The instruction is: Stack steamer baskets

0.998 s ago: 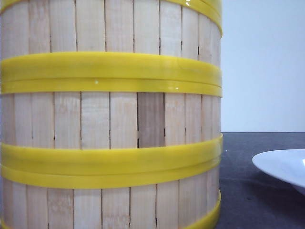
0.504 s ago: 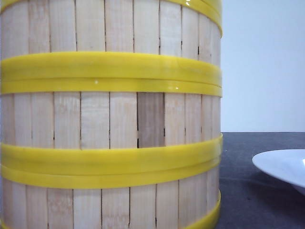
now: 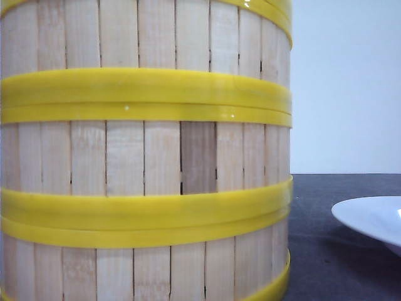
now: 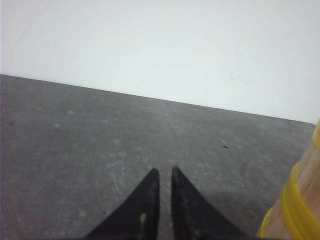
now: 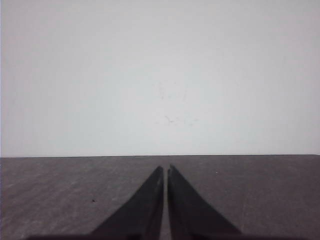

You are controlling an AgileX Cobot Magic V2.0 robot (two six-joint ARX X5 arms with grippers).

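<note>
Over bare table [image 4: 75, 140], both pincers [image 4: 164, 172] [image 5: 165, 169] closed, gripping nothing.

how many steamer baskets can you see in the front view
3, stacked in one column at the left of the table: the bottom basket, the middle basket on it, and the top basket, whose upper part is cut off by the frame. Anything above or behind the stack is hidden.

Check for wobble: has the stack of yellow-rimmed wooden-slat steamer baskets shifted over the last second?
No. The steamer baskets keep the same right edge against the white plate and table horizon.
</note>
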